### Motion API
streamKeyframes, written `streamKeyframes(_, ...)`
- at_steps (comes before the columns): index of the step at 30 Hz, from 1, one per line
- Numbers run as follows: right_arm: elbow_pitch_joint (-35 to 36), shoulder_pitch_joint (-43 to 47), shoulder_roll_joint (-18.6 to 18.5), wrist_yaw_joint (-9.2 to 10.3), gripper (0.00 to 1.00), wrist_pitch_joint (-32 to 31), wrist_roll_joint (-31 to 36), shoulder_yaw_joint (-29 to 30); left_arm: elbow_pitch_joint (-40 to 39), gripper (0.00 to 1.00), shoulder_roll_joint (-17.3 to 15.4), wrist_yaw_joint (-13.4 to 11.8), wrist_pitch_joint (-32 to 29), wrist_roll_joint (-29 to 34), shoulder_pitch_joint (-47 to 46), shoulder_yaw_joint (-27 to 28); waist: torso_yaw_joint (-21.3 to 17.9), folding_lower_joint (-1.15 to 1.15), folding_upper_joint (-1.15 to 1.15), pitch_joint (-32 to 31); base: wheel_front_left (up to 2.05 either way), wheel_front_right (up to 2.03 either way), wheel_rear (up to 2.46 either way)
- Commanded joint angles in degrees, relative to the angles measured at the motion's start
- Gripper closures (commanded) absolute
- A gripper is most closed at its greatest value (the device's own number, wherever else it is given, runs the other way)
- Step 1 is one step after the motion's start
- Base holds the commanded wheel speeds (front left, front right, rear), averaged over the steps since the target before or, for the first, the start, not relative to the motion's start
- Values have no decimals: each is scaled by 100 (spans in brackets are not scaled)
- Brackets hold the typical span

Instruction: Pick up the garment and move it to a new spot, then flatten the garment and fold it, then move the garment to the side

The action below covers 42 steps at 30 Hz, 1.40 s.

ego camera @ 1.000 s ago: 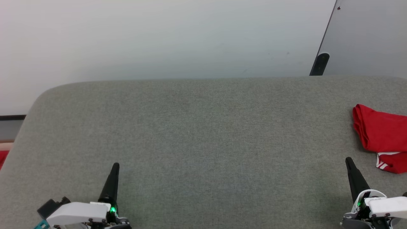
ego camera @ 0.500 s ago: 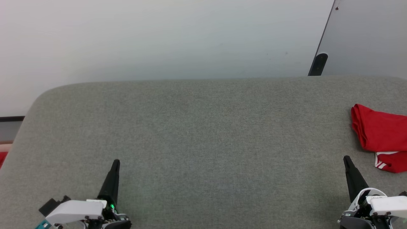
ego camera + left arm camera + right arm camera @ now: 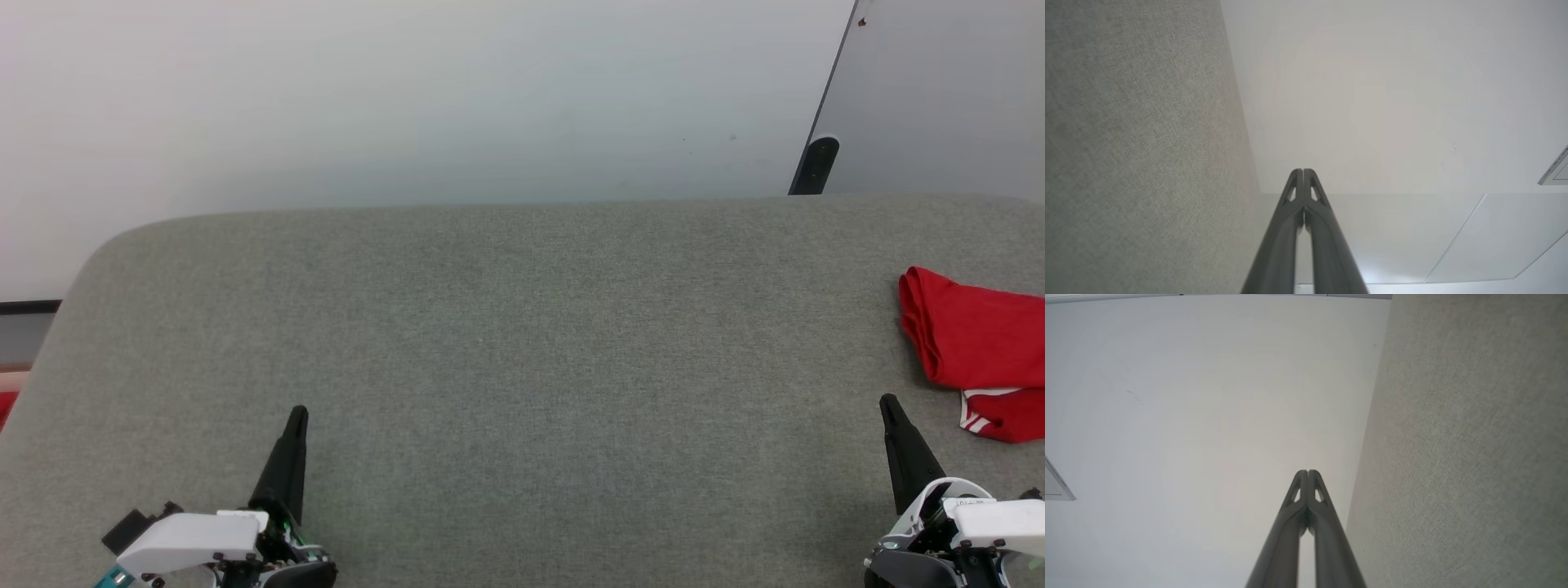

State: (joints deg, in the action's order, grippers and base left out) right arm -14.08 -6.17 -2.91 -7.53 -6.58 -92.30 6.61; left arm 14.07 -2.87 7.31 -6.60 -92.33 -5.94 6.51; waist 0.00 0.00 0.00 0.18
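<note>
Your right gripper, fingers pressed together and empty, is the nearer one. The garment lies folded just ahead and to the right of its tips, running out of frame. The left gripper, likewise closed and empty, sits well apart from it.

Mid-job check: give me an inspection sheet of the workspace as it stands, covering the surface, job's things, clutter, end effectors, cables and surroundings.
Surface: grey fabric surface, flat, with a rounded far-left corner.
Job's things: garment, red, lying folded at the surface's right edge, partly cut off by the head view; white striped trim shows on its near side.
Clutter: nothing seen.
End effectors: left end effector shut, empty, over the near left of the surface; right end effector shut, empty, close to the garment but apart from it.
Cables: nothing seen.
Surroundings: pale wall behind the surface; grey panel and dark post at the far right.
</note>
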Motion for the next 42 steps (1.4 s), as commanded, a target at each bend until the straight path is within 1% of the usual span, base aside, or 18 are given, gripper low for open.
streamKeyframes(1, -1, -18, 19, 8, 100, -12, -11, 2, 8, 100, 3, 33, -12, -14, -63, 14, 0, 0, 0, 0, 0, 0, 0)
streamKeyframes(42, -1, -18, 17, 7, 100, -8, -16, -3, 6, 100, 3, 33, -10, -16, -62, 12, 0, 0, 0, 0, 0, 0, 0)
